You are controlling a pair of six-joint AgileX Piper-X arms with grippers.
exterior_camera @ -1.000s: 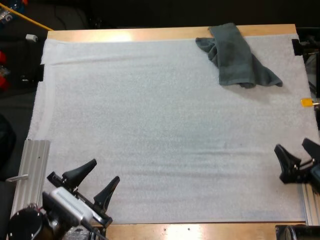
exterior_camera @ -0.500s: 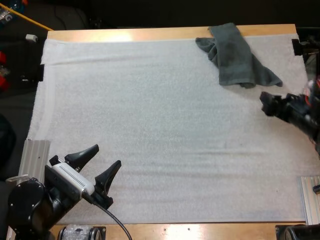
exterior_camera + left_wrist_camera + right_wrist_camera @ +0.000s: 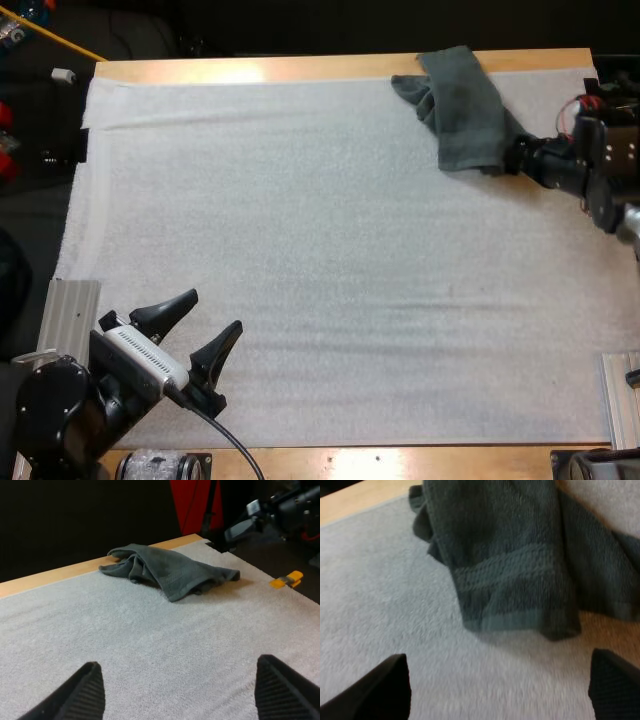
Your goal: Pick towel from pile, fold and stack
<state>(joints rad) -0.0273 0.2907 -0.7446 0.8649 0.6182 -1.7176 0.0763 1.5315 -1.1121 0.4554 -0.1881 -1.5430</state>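
With my right jaws released just beside the crumpled dark grey-green terry towel (image 3: 465, 115) at the far right of the white mat (image 3: 300, 250), and my left jaws released well apart, I judged it light, soft and limp, best pinched at a hemmed corner.

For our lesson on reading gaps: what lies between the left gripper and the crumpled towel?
Bare white mat. In the high view, the stretch from the left gripper to the towel has nothing on it.
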